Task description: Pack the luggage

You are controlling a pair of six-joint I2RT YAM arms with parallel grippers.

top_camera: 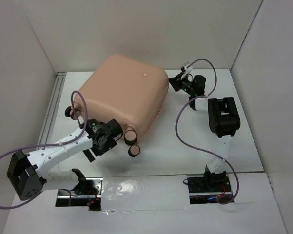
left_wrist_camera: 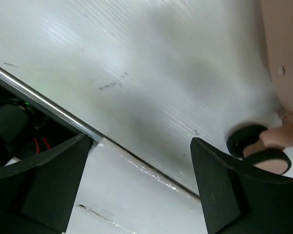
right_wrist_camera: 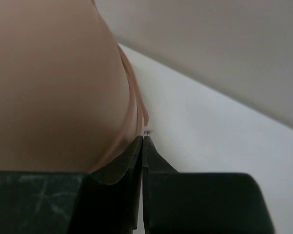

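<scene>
The luggage (top_camera: 124, 92) is a pale peach-pink hard-shell suitcase lying closed on the white table, its dark wheels (top_camera: 134, 151) facing the near edge. My left gripper (top_camera: 98, 148) is open and empty just left of those wheels. In the left wrist view (left_wrist_camera: 140, 141) one wheel (left_wrist_camera: 248, 139) and the shell (left_wrist_camera: 283, 48) show past its right finger. My right gripper (top_camera: 172, 83) is at the suitcase's far right side. In the right wrist view (right_wrist_camera: 144, 137) it is shut at the zipper seam of the shell (right_wrist_camera: 48, 83), with a small metal bit of the zipper pull (right_wrist_camera: 147, 130) at its tips.
White walls close in the table on three sides. A metal rail (top_camera: 51, 112) runs along the left edge. Purple cables loop from both arms. The right arm's black body (top_camera: 223, 116) stands right of the suitcase. Taped panels (top_camera: 146, 187) lie at the near edge.
</scene>
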